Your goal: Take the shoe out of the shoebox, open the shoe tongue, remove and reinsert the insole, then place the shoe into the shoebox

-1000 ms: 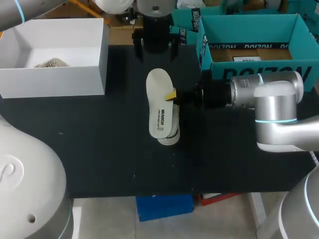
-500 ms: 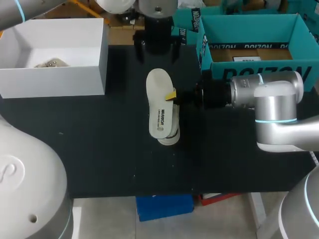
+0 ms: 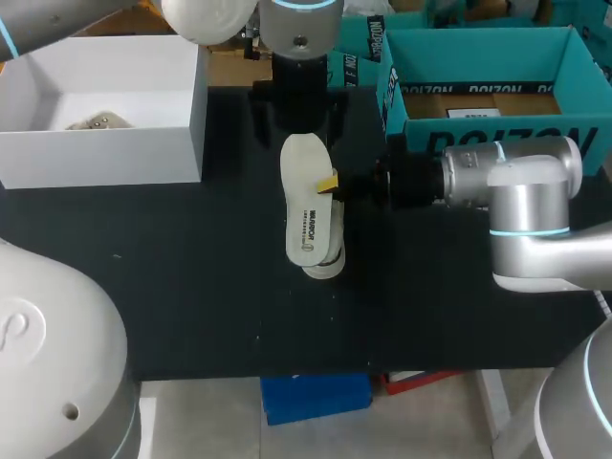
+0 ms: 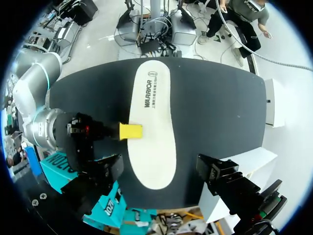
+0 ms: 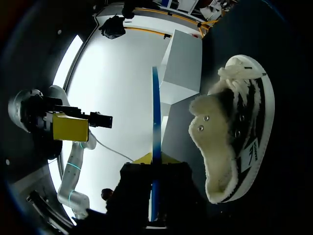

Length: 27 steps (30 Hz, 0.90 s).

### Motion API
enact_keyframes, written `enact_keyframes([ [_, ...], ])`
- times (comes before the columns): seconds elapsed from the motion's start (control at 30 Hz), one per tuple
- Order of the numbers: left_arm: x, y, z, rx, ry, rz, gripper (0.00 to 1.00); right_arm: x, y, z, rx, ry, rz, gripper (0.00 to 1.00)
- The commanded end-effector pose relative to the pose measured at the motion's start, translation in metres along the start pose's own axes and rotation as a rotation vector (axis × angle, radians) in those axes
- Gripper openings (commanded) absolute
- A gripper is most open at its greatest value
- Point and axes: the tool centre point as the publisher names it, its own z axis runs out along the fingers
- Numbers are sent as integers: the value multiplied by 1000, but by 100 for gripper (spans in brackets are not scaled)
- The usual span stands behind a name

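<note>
A cream insole (image 3: 308,196) hangs flat above the table, and my right gripper (image 3: 328,183) is shut on its right edge. Below it lies the shoe (image 3: 326,265), mostly hidden in the head view. In the right wrist view the shoe (image 5: 234,132), black and white with a fleece lining, stands on its sole beyond the insole (image 5: 155,147), which shows edge-on in my right gripper (image 5: 154,169). My left gripper (image 3: 298,113) hovers open over the insole's far end. In the left wrist view, my left gripper (image 4: 164,178) straddles the insole (image 4: 151,132) without touching it.
The teal shoebox (image 3: 478,48) stands open at the back right, just behind my right arm. A white box (image 3: 182,115) with a small beige item inside sits at the back left. Bare black tabletop (image 3: 191,287) stretches along the front.
My left gripper has moved toward me, from behind the insole to over its far end. The right arm, insole and shoe have not moved.
</note>
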Motion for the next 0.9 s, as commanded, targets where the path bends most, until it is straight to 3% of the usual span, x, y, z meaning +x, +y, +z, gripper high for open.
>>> enact_keyframes([
  [0.03,10,-23,-1,-46,-20,-1,100,0,0,1,-1,-1,0,0],
  [0.37,9,-69,4,-46,-20,16,100,0,0,1,-1,-1,0,0],
  [0.9,1,-105,10,-31,-38,37,100,0,0,1,-1,-1,0,0],
])
